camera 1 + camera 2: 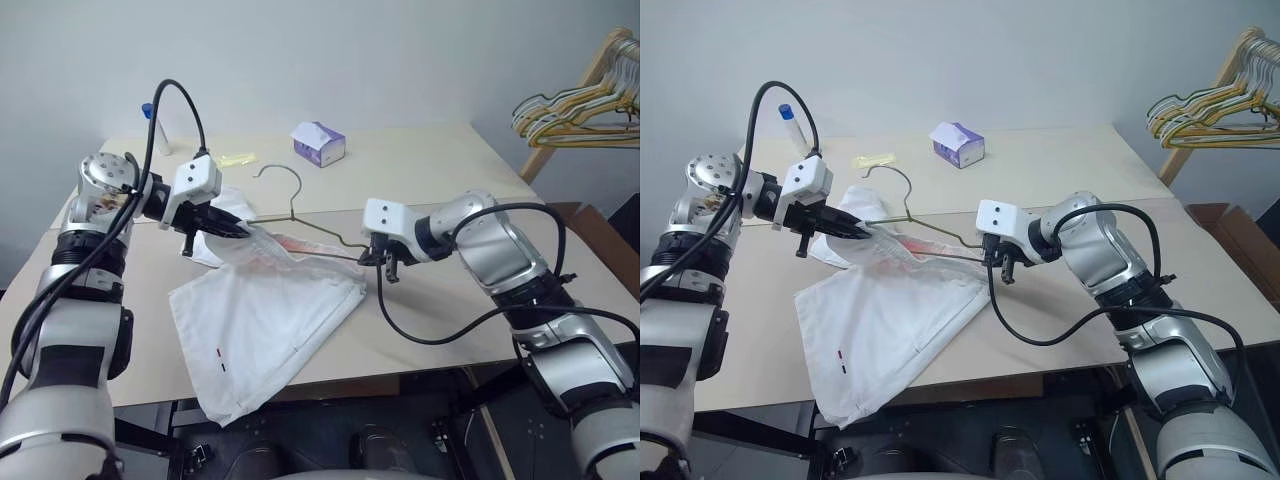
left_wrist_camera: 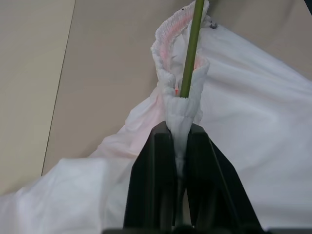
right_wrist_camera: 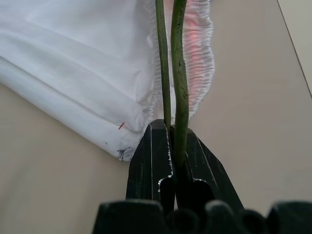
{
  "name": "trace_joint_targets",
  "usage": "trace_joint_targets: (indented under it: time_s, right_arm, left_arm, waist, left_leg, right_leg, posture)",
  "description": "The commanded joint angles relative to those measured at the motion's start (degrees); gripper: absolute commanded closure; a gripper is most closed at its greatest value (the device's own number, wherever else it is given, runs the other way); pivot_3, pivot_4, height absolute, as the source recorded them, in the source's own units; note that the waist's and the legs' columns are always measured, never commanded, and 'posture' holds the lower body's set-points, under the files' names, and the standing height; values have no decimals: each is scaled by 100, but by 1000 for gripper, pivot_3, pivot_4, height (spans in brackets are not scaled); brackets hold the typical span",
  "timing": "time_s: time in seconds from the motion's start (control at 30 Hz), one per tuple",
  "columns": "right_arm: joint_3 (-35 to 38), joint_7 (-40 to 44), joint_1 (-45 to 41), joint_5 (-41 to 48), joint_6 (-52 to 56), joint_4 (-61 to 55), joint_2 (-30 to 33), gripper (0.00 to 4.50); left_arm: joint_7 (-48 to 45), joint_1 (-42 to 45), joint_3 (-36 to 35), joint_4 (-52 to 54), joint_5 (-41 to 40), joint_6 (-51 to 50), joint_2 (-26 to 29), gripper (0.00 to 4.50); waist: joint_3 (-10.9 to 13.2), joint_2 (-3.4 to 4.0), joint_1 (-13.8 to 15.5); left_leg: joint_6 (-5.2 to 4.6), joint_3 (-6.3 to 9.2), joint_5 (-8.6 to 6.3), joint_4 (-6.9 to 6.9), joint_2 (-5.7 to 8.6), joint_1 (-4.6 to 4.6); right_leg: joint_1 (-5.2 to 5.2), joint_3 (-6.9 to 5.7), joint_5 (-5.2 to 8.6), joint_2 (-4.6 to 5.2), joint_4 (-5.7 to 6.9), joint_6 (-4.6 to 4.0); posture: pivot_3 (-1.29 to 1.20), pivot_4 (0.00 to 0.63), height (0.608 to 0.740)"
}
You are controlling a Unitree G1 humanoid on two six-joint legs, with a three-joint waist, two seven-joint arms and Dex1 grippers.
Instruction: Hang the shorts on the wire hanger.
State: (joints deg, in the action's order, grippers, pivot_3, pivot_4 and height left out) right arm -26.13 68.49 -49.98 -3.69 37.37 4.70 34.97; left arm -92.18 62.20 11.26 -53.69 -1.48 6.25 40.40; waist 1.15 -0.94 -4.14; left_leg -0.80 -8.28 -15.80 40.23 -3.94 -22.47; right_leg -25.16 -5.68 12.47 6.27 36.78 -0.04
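The white shorts (image 1: 265, 320) lie spread on the table, their hem end hanging over the front edge. My left gripper (image 2: 180, 141) is shut on the gathered waistband (image 2: 168, 34) and lifts it slightly off the table. The olive-green wire hanger (image 3: 179, 73) runs into the waistband opening, with its hook (image 1: 297, 190) pointing toward the back of the table. My right gripper (image 3: 173, 141) is shut on the hanger's end on the right and holds it just above the table. The hanger's left end is hidden inside the fabric.
A purple and white tissue box (image 1: 319, 143) sits at the back of the table (image 1: 430, 160), with a small yellow item (image 1: 237, 159) and a blue-capped bottle (image 1: 150, 118) at the back left. A bunch of pale hangers on a wooden rack (image 1: 580, 105) stands off to the right.
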Motion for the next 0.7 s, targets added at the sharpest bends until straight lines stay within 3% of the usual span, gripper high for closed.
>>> trace_joint_targets:
  time_s: [0.03, 0.3, 0.47, 0.67, 0.7]
  right_arm:
    - [191, -25, -136, 93, -204, -280, -16, 4500]
    - [381, -345, 77, 83, -1216, -14, -11, 4500]
    - [600, -723, 138, -22, -1340, 167, 86, 2975]
    - [1576, -1276, 186, 308, -559, -162, 242, 818]
    - [1741, -1240, 233, 454, -251, -339, 303, 818]
  left_arm:
    - [139, 203, -76, -117, 98, 63, 4, 4492]
    - [200, 108, -121, -52, 227, 555, 134, 4492]
    - [357, 137, -156, -111, 310, 706, 266, 4500]
    - [778, 284, -250, -219, 370, 674, 323, 4500]
    - [795, 294, -278, -220, 347, 672, 329, 4500]
  waist:
    - [0, 0, 0]
    - [0, 0, 1]
    - [0, 0, -8]
    - [0, -1, -3]
    - [0, 0, 4]
  left_leg:
    - [0, 0, 0, 0, 0, 0]
    - [0, -1, 0, 0, 0, 0]
    - [0, -2, 0, 0, 0, 1]
    - [0, -2, 0, 1, 0, 0]
    - [0, -2, 0, 1, 0, 0]
  right_leg:
    - [0, 0, 0, 0, 0, 0]
    - [0, 0, 0, 1, 0, 0]
    - [0, 1, 0, 0, 1, 0]
    - [0, 1, 0, 1, 1, 0]
    - [0, 0, 0, 1, 2, 0]
  posture:
    - [-57, 0, 740]
    - [-57, 0, 740]
    - [-72, 0, 740]
    - [-89, 0, 740]
    - [-88, 0, 740]
